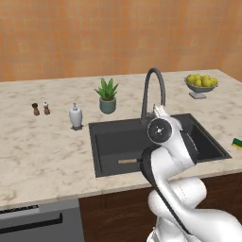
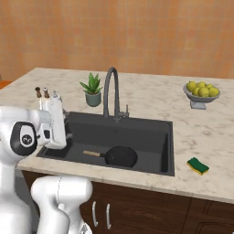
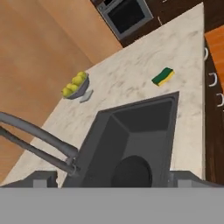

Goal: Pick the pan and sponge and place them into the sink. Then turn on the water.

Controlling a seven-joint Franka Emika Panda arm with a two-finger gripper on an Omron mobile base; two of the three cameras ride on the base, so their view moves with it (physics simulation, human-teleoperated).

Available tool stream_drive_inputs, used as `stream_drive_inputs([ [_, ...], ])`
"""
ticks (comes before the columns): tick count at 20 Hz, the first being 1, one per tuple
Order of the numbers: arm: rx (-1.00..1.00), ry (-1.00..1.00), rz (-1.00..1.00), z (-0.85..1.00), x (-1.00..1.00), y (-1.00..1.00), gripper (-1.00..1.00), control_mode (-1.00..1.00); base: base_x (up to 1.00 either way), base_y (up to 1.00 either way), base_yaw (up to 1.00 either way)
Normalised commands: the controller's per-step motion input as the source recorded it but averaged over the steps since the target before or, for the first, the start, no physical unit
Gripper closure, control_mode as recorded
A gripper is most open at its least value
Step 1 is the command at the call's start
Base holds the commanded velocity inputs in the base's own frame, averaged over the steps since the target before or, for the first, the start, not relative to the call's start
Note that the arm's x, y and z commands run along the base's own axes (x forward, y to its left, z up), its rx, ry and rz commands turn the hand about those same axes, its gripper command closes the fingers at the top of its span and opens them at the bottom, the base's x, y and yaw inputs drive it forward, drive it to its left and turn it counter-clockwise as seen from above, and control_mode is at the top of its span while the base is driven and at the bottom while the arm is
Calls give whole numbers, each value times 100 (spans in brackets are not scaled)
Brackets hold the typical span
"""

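While pan (image 2: 120, 156) already lay in sink (image 2: 168, 147):
Sponge (image 2: 198, 166): on counter, right of sink, well apart from gripper (image 3: 112, 181).
Jaws: wide open, empty, over basin.
Nxt: swing right.

pan (image 2: 120, 156) in sink (image 2: 167, 137) | sponge (image 2: 198, 166) on counter (image 2: 205, 128), right of sink

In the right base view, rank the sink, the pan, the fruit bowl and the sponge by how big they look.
1. The sink, by far the largest.
2. The pan, counting its handle.
3. The fruit bowl; it sits farther from the camera, so its place against the pan is unsure.
4. The sponge, clearly smallest.
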Motion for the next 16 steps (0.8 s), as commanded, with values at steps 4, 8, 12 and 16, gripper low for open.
stream_drive_inputs([
  [4, 21, -19, 0, 91, -84, -71, -100, -100, 0, 0, 0],
  [8, 21, -8, -1, 64, -39, -82, -100, -100, 0, 0, 0],
  [12, 19, 0, -13, 12, 0, -100, -100, -100, 0, 0, 0],
  [16, 16, 9, -22, 0, 1, -98, -100, -100, 0, 0, 0],
])
